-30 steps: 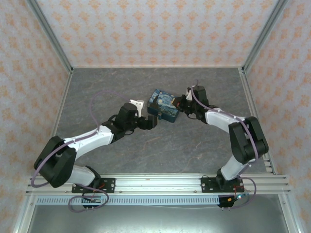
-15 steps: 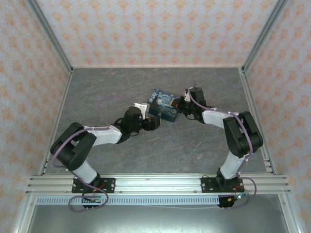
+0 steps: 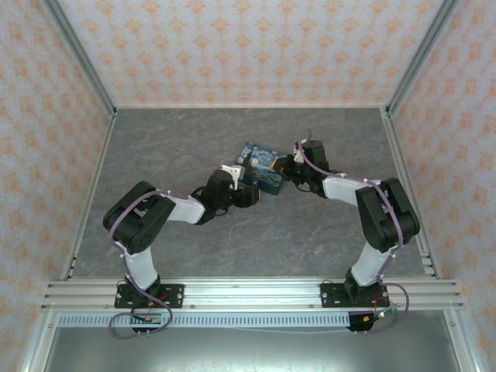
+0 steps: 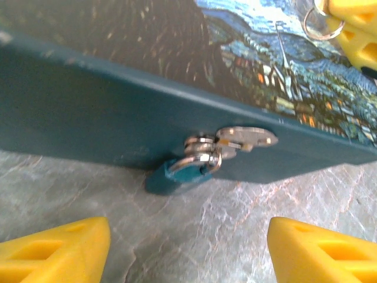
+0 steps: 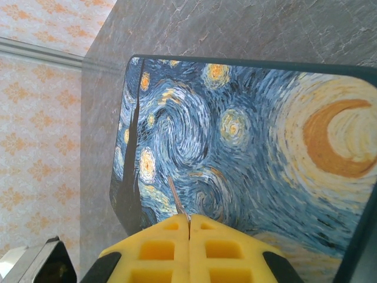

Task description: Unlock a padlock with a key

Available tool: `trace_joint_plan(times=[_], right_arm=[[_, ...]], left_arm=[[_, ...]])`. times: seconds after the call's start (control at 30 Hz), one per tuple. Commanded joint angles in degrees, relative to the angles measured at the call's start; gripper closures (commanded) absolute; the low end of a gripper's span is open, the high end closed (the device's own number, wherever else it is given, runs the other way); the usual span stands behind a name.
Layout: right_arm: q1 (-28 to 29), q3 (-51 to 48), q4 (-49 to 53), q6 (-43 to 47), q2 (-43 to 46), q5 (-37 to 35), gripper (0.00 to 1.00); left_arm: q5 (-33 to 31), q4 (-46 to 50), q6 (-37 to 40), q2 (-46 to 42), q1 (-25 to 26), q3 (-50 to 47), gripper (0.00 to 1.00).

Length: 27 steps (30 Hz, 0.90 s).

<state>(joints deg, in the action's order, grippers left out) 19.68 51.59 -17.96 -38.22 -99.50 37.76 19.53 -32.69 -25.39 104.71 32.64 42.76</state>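
Padlock (image 4: 182,174) could easily be knocked
Left gripper (image 4: 188,227) is open and closing just short of it, empty; right gripper (image 5: 188,227) is pinched shut on a thin ring (image 5: 177,200). Padlock (image 5: 247,130) gets shoved if closed off-centre.

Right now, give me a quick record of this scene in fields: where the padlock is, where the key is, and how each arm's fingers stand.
padlock: hangs from the metal clasp on the painted box's side
key: on a thin ring in the right gripper's fingertips, above the box's painted top
left fingers: open, one on each side of the padlock, not touching it
right fingers: shut, tips together over the box's painted top
lock state: cannot tell
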Motion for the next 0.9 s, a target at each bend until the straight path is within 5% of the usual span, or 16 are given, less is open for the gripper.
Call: trace_joint_plan(times=[0.0,0.87], right_arm=[[-0.14,-2.63,7.22,2.32,-1.29,-2.28,1.00],[0.00,-2.80,6.90,2.77,-1.02,-2.55,1.00]], left_arm=[[0.03,-3.26,1.75,2.15,0.23,2.55,0.30],[-0.19,-0.70,-0.06,8.42,1.27,7.68,0.41]])
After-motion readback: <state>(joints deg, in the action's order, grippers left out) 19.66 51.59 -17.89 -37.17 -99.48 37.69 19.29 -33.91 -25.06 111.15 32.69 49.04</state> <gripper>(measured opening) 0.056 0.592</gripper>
